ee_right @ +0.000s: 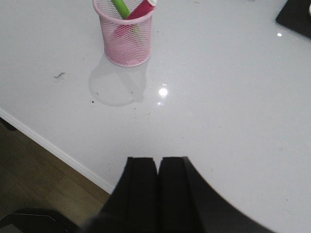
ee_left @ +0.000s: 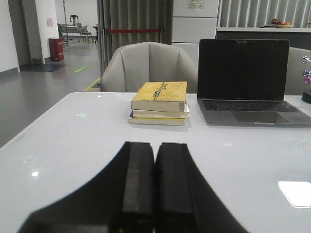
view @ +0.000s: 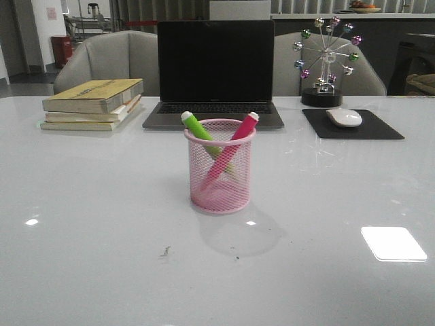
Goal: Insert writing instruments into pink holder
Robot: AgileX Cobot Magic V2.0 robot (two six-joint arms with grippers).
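The pink wire-mesh holder (view: 220,178) stands upright in the middle of the white table. Inside it lean a lime green marker (view: 199,128) and a pink marker (view: 241,129), crossed, their whitish tips above the rim. The right wrist view also shows the pink holder (ee_right: 125,42) with the green marker (ee_right: 120,7) and pink marker (ee_right: 142,8) in it, well away from my right gripper (ee_right: 157,160), which is shut and empty near the table's front edge. My left gripper (ee_left: 155,145) is shut and empty over bare table. Neither gripper shows in the front view.
An open laptop (view: 215,71) sits behind the holder. A stack of books (view: 93,104) lies at the back left, a mouse (view: 344,117) on a black pad (view: 353,125) and a ferris-wheel ornament (view: 326,58) at the back right. Grey chairs stand beyond the table.
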